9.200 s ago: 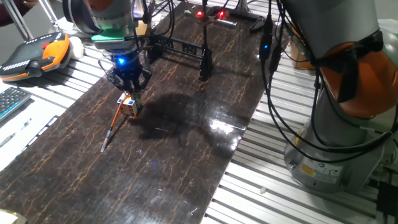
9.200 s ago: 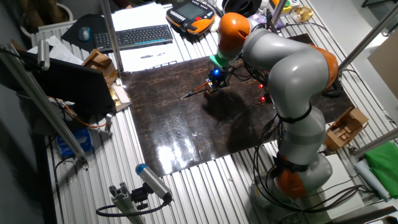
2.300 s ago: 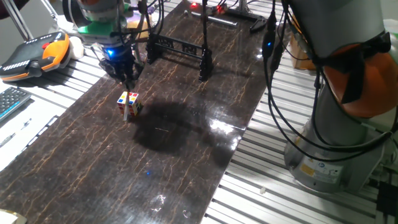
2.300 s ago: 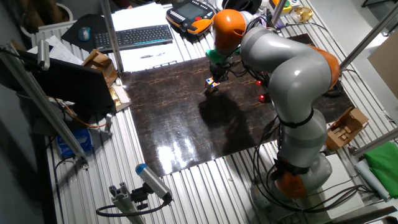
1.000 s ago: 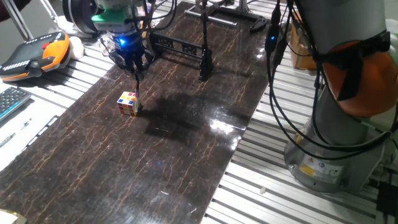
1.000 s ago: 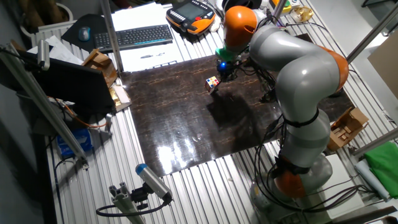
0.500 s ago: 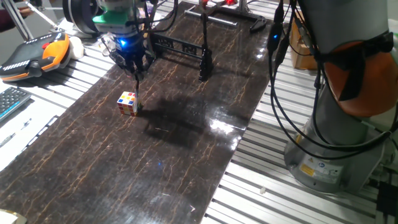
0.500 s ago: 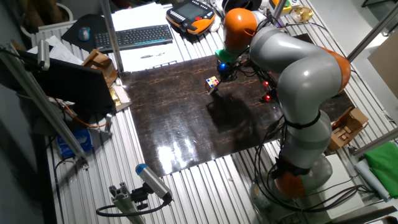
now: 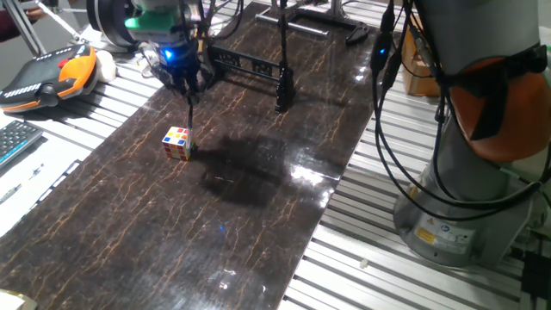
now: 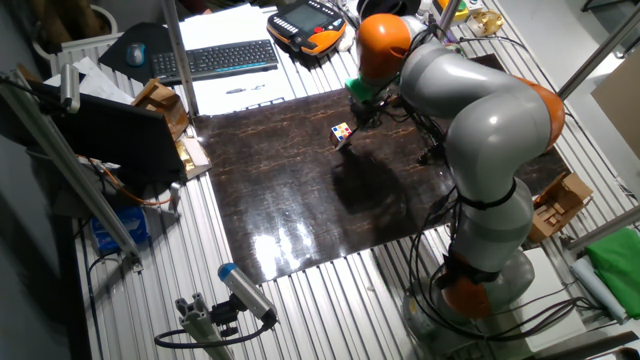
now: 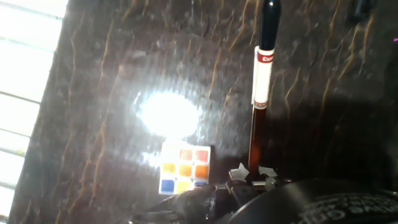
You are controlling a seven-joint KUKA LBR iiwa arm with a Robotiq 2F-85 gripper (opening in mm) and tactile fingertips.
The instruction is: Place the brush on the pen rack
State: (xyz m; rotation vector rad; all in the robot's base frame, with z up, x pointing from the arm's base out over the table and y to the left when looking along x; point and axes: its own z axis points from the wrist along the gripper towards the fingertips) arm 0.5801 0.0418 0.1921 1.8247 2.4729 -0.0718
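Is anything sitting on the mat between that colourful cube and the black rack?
No, in one fixed view the mat between the cube and the pen rack is bare; only the held brush hangs above it.

The robot arm (image 10: 480,120) is fat, round and grey with orange joints. Black cables (image 9: 379,103) hang along it. Its gripper (image 9: 185,84) is black with a blue light.

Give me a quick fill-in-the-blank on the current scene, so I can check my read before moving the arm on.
1. The gripper is shut on the ____.
2. The brush hangs roughly ____ from the gripper, clear of the table.
3. On the dark mat below it sits a multicoloured ____.
4. The pen rack holds ____ brushes at present.

Missing words: brush; upright; cube; no
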